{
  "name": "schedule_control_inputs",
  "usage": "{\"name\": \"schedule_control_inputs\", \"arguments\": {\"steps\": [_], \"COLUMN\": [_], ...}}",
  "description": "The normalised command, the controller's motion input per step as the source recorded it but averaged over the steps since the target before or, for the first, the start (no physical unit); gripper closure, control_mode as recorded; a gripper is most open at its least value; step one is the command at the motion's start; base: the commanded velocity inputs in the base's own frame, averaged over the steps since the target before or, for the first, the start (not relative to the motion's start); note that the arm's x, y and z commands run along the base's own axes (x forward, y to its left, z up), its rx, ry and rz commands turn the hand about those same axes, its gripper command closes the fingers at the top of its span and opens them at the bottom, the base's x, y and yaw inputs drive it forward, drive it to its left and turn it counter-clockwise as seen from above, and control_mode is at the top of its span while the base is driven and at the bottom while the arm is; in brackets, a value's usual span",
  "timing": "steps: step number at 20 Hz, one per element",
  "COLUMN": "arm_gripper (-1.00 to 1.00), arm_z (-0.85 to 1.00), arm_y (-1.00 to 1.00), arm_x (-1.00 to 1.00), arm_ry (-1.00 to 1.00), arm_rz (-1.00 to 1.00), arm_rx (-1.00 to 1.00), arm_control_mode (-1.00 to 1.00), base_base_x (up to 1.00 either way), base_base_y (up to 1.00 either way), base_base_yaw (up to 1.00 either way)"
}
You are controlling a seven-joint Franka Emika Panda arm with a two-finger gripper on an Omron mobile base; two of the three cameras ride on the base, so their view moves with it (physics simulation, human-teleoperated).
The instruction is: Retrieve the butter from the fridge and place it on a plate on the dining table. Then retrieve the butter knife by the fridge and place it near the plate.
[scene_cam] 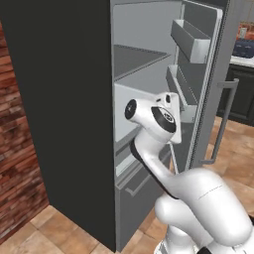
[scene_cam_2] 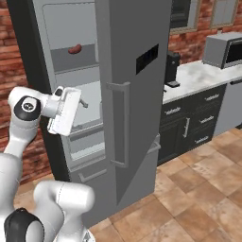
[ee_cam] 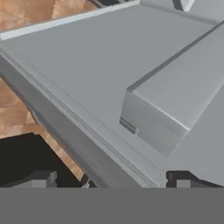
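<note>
The pincer [ee_cam: 109,181] stands wide open with nothing between its jaws, its two dark finger tips [ee_cam: 43,179] far apart. It is held at the mouth of the fridge [scene_cam_2: 137,28], level with the middle shelves.

Just ahead of the pincer lies the flat, smooth grey inner face of the open fridge door, and on it sits a plain grey box-like bin [ee_cam: 170,105] with sharp edges and a small slot in its near face. The open fridge door [scene_cam: 206,59] carries two grey door bins [scene_cam: 191,39], one above the other, with a slim vertical handle [scene_cam: 223,124] on its outer side.

Above the pincer, on an upper shelf, rests a small red lump [scene_cam_2: 74,48]. I cannot make out the butter anywhere among the shelves.

The fridge is tall, matte grey and slab-sided; its open door bears a black rectangular panel [scene_cam_2: 147,57] and a slim handle [scene_cam_2: 124,123], and a drawer [scene_cam_2: 92,177] sits below the pincer.

Further off to the side, a veined marble counter [scene_cam_2: 198,75] on dark cabinets [scene_cam_2: 194,123] carries a dark coffee machine [scene_cam_2: 173,68] and a grey microwave [scene_cam_2: 224,49]. A red brick wall [scene_cam: 20,163] stands behind, and tan tiled floor [scene_cam_2: 198,198] below.
</note>
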Motion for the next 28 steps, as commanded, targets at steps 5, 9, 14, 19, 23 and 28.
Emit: {"name": "schedule_control_inputs", "arguments": {"steps": [5,9,14,19,23,28], "arm_gripper": [-1.0,-1.0,-1.0,-1.0,-1.0,-1.0], "arm_z": [-0.02,-0.06,0.0,0.0,-0.04,-0.22], "arm_y": [-0.34,-0.19,-0.37,-0.58,-0.94,-1.0], "arm_x": [0.35,0.31,0.1,0.0,0.0,0.0], "arm_ry": [0.09,0.1,0.06,0.04,0.13,0.22], "arm_rz": [0.03,0.0,0.0,0.0,-0.01,-0.02], "arm_rx": [-0.12,-0.14,-0.17,-0.16,-0.14,-0.1], "arm_control_mode": [-1.0,-1.0,-1.0,-1.0,-1.0,-1.0], "base_base_x": [0.0,0.0,0.0,0.0,0.0,0.0], "base_base_y": [0.0,0.0,0.0,0.0,0.0,0.0], "base_base_yaw": [0.0,0.0,0.0,0.0,0.0,0.0]}}
